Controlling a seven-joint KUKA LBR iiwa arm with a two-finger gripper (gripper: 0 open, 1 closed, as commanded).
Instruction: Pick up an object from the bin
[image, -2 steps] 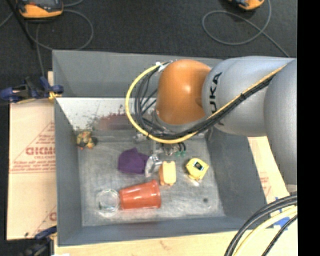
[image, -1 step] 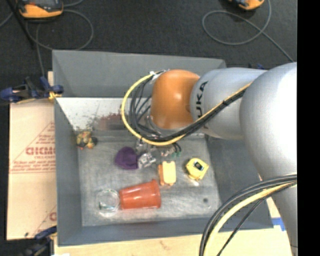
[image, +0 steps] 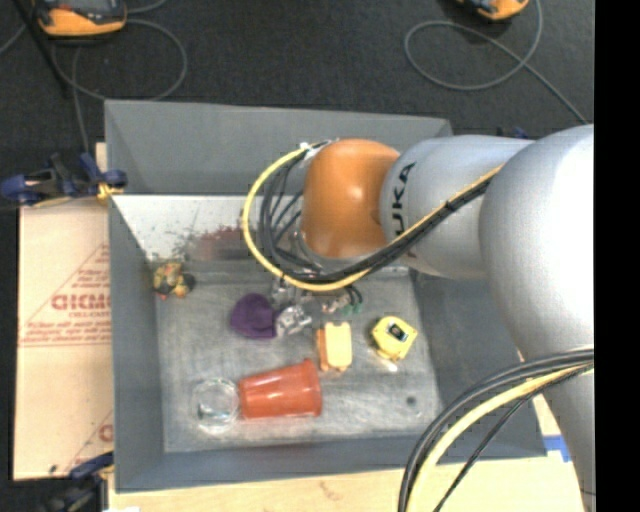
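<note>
Here the gripper (image: 295, 318) sits just beside the purple lump (image: 252, 317); whether it is spread or closed cannot be told. It risks merely shoving the lump, or snagging the orange-and-cream block (image: 335, 347) nearby.

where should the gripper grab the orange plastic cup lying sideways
Probably take the orange plastic cup mid-body from straight above, closing across its round wall: it lies sideways, floor mostly bare before and behind, while a clear round thing crowds its left end.

The bin floor (image: 185, 340) lies open at left, between small toy (image: 170, 279) and clear cup (image: 215, 403). Purple lump (image: 252, 316), yellowish block (image: 335, 347), tape measure (image: 394, 338) and orange cup (image: 282, 391) crowd the middle.
</note>
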